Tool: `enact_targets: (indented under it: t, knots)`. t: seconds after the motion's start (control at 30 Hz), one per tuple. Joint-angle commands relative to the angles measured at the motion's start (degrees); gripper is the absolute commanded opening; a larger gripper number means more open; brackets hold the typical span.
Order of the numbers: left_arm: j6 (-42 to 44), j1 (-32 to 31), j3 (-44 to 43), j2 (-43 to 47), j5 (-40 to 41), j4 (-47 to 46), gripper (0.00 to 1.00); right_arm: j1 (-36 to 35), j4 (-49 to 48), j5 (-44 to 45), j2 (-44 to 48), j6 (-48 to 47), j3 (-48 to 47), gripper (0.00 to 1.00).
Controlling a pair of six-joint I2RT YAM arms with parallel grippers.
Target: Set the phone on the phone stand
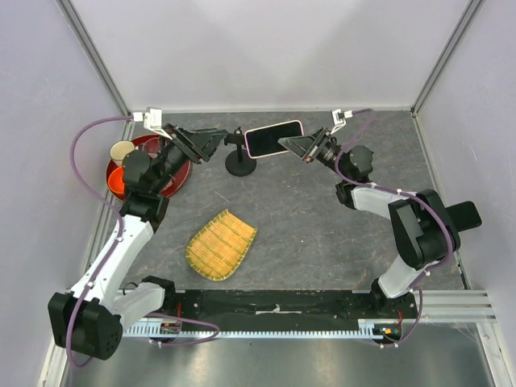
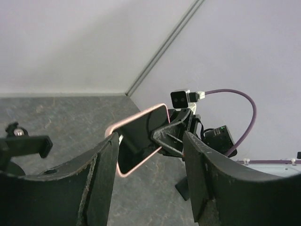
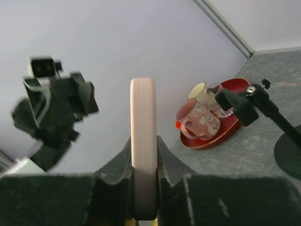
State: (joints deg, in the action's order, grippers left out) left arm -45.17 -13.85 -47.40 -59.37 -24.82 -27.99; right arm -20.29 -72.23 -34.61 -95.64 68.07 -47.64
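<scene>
At the far side of the table point(image 1: 322, 234), the right pincer point(image 1: 300, 146) pinches the phone point(image 1: 270, 139) by one short end. It holds the phone raised in landscape attitude, just beside the clamp point(image 1: 234, 137) of the phone stand point(image 1: 240, 166). Contact with the clamp cannot be determined. This end grip leaves the rest of the case free to enter the clamp. The left pincer point(image 1: 214, 143) hangs spread and empty on the stand's opposite side, probably positioned to steady the clamp. The phone is not yet seated. A red tray point(image 1: 110, 176) holding mugs sits farther left.
</scene>
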Motion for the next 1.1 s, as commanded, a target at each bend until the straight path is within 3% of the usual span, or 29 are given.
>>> enact_targets:
  t: [0.0, 0.03, 0.13, 0.3, 0.43, 0.6, 0.8, 1.07]
  knots:
    - [12.02, 0.14, -7.95, -1.16, -2.06, 7.74, 0.63, -0.54, 3.7, -12.14, 4.31, -15.56, -7.03, 0.0]
    - [13.08, 0.22, -9.63, -2.75, -4.08, 8.99, 0.66, -0.45, 14.2, -12.58, 6.67, -23.78, -7.38, 0.0]
    - [16.07, 0.05, -16.4, -9.15, -14.27, 14.88, 0.75, -0.89, 33.29, -13.55, 12.29, -42.15, -8.79, 0.0]
    - [14.06, -0.57, -21.15, -16.38, -29.21, 13.84, 0.71, -0.98, 47.51, -16.44, 19.34, -56.55, -8.09, 0.0]
    - [15.71, -3.64, -23.7, -20.34, -39.14, 13.75, 0.69, -0.98, 47.88, -20.32, 21.19, -57.35, -7.82, 0.0]
    - [21.51, -8.46, -23.0, -18.5, -41.63, 14.71, 0.72, -0.98, 48.32, -21.11, 21.02, -56.65, -8.26, 0.0]
    - [34.26, -12.95, -26.34, -18.93, -37.33, 29.29, 0.73, -1.06, 46.03, -24.71, 21.98, -54.89, -7.82, 0.0]
    - [36.29, -13.22, -26.7, -18.15, -31.18, 31.68, 0.72, -1.06, 47.35, -26.65, 23.12, -56.12, -7.73, 0.0]
